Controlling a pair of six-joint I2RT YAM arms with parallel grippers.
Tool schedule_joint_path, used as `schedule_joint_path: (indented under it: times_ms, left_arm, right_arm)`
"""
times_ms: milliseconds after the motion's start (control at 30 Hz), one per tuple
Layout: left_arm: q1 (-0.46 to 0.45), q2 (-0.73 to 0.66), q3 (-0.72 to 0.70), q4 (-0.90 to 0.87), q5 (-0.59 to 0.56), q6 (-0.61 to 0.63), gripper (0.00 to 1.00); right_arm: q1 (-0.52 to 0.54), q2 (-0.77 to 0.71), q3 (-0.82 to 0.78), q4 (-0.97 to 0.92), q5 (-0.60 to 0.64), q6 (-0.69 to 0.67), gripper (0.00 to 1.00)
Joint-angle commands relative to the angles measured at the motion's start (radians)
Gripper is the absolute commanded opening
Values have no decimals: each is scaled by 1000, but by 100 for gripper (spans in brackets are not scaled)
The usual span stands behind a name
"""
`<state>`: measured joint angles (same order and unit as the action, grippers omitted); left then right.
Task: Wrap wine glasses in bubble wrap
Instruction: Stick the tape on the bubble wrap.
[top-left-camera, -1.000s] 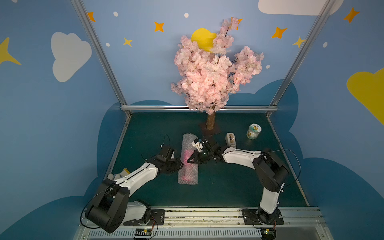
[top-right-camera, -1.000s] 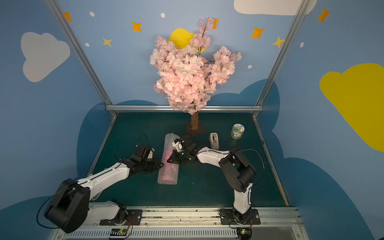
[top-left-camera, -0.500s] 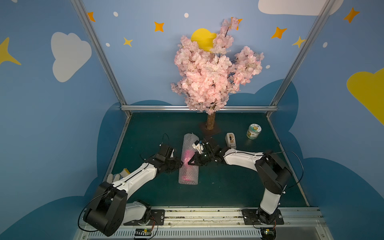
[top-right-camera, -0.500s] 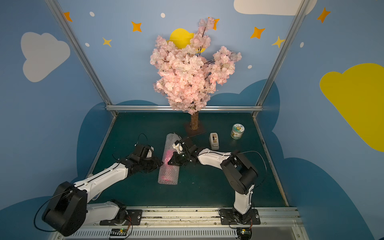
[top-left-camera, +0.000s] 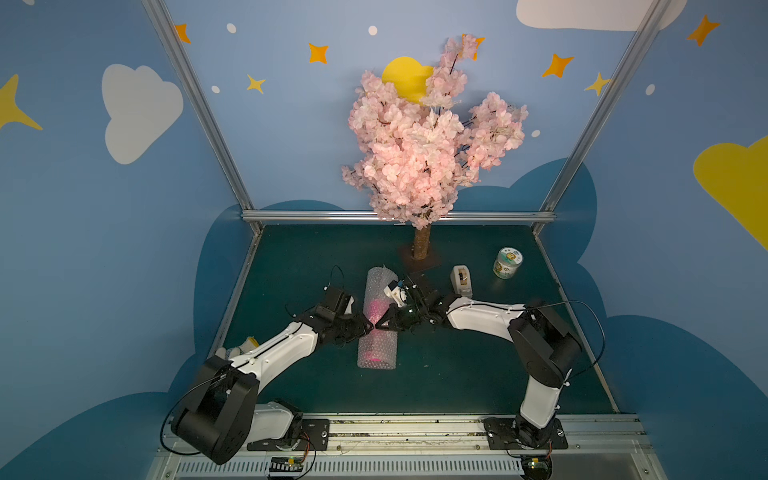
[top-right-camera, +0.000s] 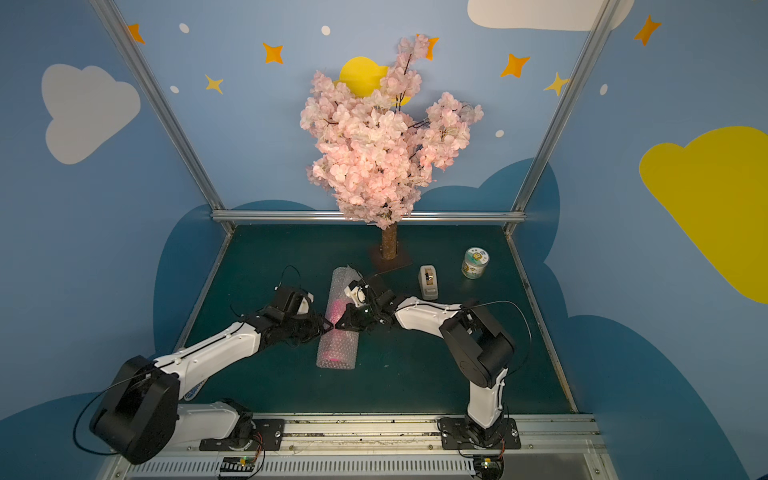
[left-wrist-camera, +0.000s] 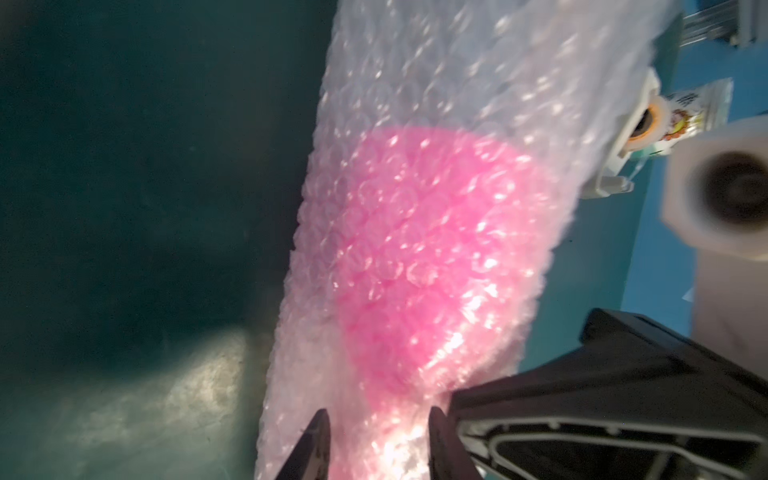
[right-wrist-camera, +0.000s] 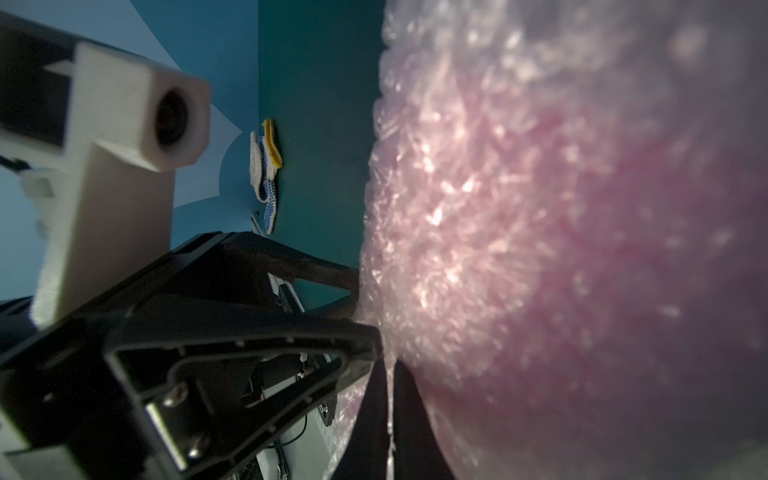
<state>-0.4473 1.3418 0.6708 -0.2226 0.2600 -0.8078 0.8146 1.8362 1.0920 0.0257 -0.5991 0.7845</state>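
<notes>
The pink goblet (top-left-camera: 375, 309) lies rolled in bubble wrap (top-left-camera: 377, 280) on the table (top-left-camera: 457, 374). The right gripper (right-wrist-camera: 389, 419) pinches the film — the left gripper (left-wrist-camera: 376, 444) stands part-open astride it, seemingly not gripping.

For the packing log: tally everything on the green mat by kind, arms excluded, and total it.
Goblet: 1
Bubble wrap: 1
Tape dispenser: 1
Jar: 1
Tree: 1
Glove bundle: 1
Total: 6

Blossom tree (top-left-camera: 419, 145), tape dispenser (top-left-camera: 461, 280) and jar (top-left-camera: 507, 262) stand on the green table (top-left-camera: 457, 374).
</notes>
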Motion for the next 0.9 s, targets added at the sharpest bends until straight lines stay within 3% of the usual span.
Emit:
schedule_joint_path:
  times_ms: [0,200,333,367,400,533,633,733,867]
  left_arm:
    - [-2,9,14,-6,7,12,38]
    - [27,-85,67,-93,-19,37,44]
    - [54,-130,85,-124,-67,49,54]
    - [63,-135,83,-124,-80,56,59]
    - [76,-131,92,-133,-83,65,63]
    - [122,-65,134,-166,-90,97,73]
    - [154,-22,148,-166,-99,73,73]
    - [173,18,151,-136,-113,67,68]
    - [176,109,165,-94,-48,81,62]
  right_arm:
    - [-9,-54,7,-6,-7,0,12]
    - [-39,-160,18,-121,32,-38,39]
    - [-74,-219,10,-228,92,-73,57]
    - [-86,-228,1,-250,105,-84,76]
    - [-96,-233,-6,-273,117,-95,80]
    - [-126,-211,-44,-252,87,-121,83]
    - [-131,-158,-46,-197,61,-101,83]
    - [-130,-102,-46,-115,33,-64,83]
    - [-129,-53,-81,37,-3,-16,83]
